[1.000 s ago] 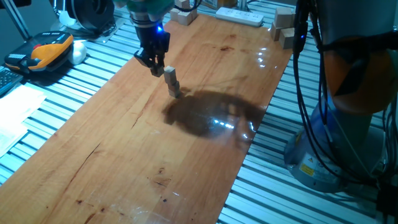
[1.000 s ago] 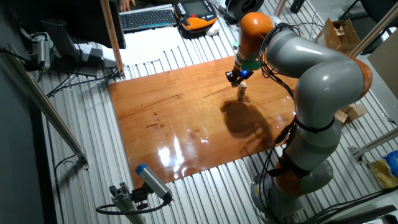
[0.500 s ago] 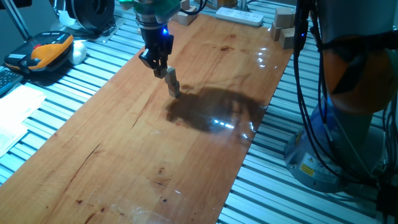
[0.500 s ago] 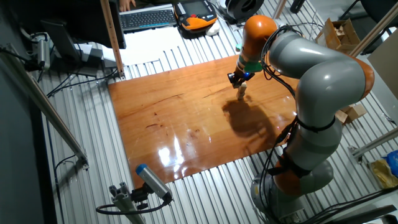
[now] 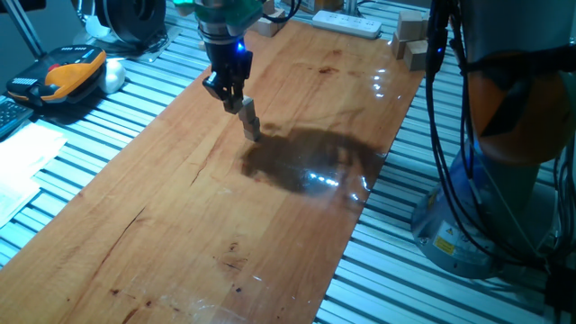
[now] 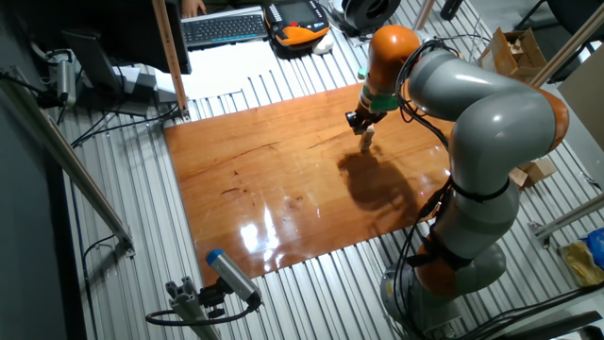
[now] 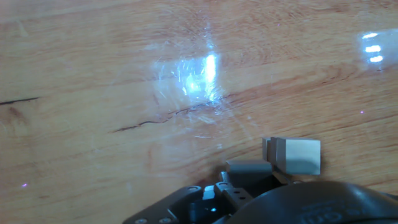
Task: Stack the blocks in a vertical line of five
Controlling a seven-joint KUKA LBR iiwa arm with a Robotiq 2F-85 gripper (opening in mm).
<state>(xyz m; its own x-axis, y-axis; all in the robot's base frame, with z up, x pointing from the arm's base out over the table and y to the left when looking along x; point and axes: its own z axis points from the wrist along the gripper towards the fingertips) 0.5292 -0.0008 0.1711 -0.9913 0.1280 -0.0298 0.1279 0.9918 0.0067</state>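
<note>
Stretching across the near ground of one fixed view is the bare wooden worktop, glossy, with light glare and the arm's dark shadow lying on it. Further back, at about mid-board, stands a short tower of blocks, tiny tan cubes set one on another and leaning a little out of line; how many are in it cannot be counted from here. Just above and touching the top of the tower hangs the gripper, black, with a blue light glowing on its body. Whether the jaws are clenched on the top cube or released cannot be told from either fixed view. In the hand view a pale cube face sits just beside a grey finger at the lower edge, over the wood grain. The other fixed view shows the same tower under the gripper, with the grey and orange arm bending over from the right. Beyond the far end of the board lie a white power strip and some larger pale wooden blocks; off the left side rests an orange and black handset.
</note>
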